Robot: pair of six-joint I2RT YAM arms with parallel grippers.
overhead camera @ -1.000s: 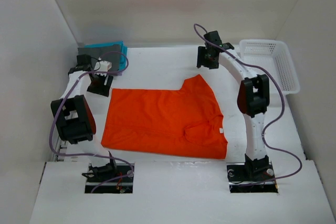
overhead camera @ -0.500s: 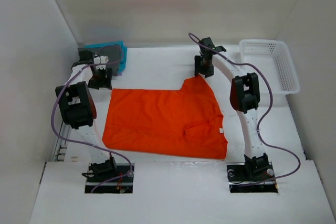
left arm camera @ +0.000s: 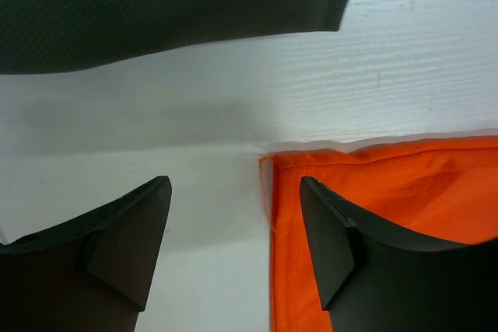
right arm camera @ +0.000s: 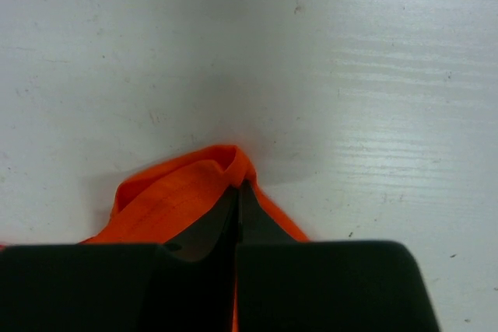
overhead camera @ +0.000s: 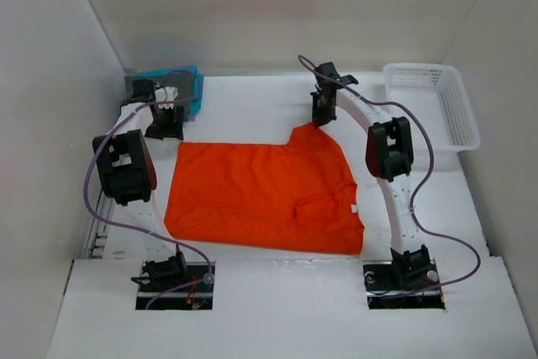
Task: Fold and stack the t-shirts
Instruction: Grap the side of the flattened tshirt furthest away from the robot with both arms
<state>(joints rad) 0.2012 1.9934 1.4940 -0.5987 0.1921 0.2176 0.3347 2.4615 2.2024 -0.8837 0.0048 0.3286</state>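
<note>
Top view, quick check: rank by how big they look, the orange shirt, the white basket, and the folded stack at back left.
1. orange t-shirt: largest by far.
2. white basket.
3. folded stack: smallest as seen, but the left arm hides part of it, so its place behind the basket is unsure.

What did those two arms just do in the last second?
The right gripper slid left onto the far point of the orange shirt and pinched it shut. The left gripper edged toward the back, open over the shirt's far left corner. Shirt, basket and folded pile stayed put.
</note>
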